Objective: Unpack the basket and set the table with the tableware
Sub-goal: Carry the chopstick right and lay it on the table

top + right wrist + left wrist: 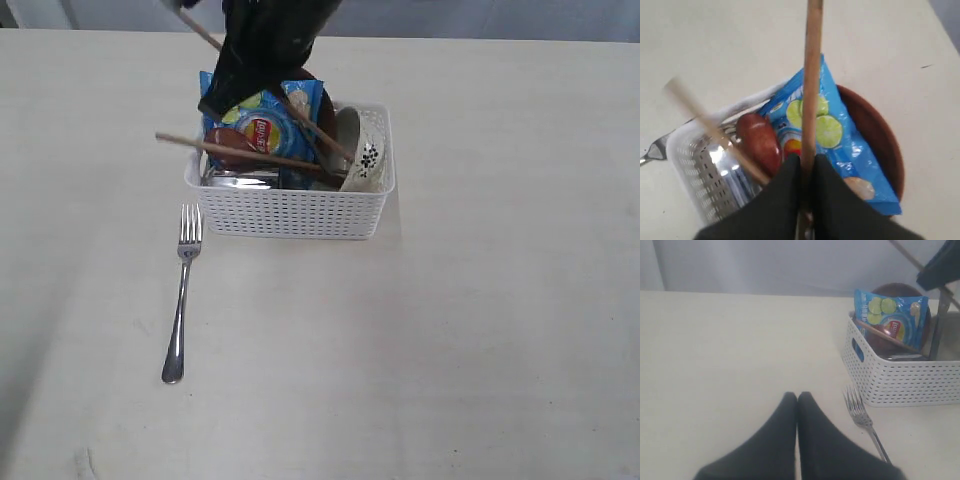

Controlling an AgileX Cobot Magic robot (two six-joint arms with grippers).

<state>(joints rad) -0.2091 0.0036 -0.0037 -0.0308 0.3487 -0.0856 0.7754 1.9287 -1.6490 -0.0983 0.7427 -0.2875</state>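
Found the fork (180, 300) nearest, flat on the desk (480, 360), handle toward the near edge, tines pointing at the basket (290, 212) and stopping just short of its near-left corner. Placed the left jaws beside that fork from the left wrist view: pressed together, holding nothing, over bare desk left of the basket (could not find that arm in the exterior view at all).

Counted, further back, the basket's load: shiny steel cup (240, 179) low at the near-left, reddish-brown spoon (757, 142) and blue chip bag (262, 128) behind it, white bowl (366, 152) on edge at the right end, brown plate (880, 145) standing behind the bag. Traced one loose chopstick (235, 150) lying left to right across the top, left end jutting out past the basket's left wall.

Saw the right jaws above the far side, pinched tight on a second chopstick (812, 95). Read that stick's long axis as a slant: high end far-left, low end down by the bowl rim, seemingly not yet clear of the basket. Judged the coming move to hinge on that slant: draw up along it, not sideways, or risk levering the bowl and snagging the loose chopstick close by. Reckoned the right arm (265, 50) nearer to both sticks, the left jaws better placed for the desk by the fork.
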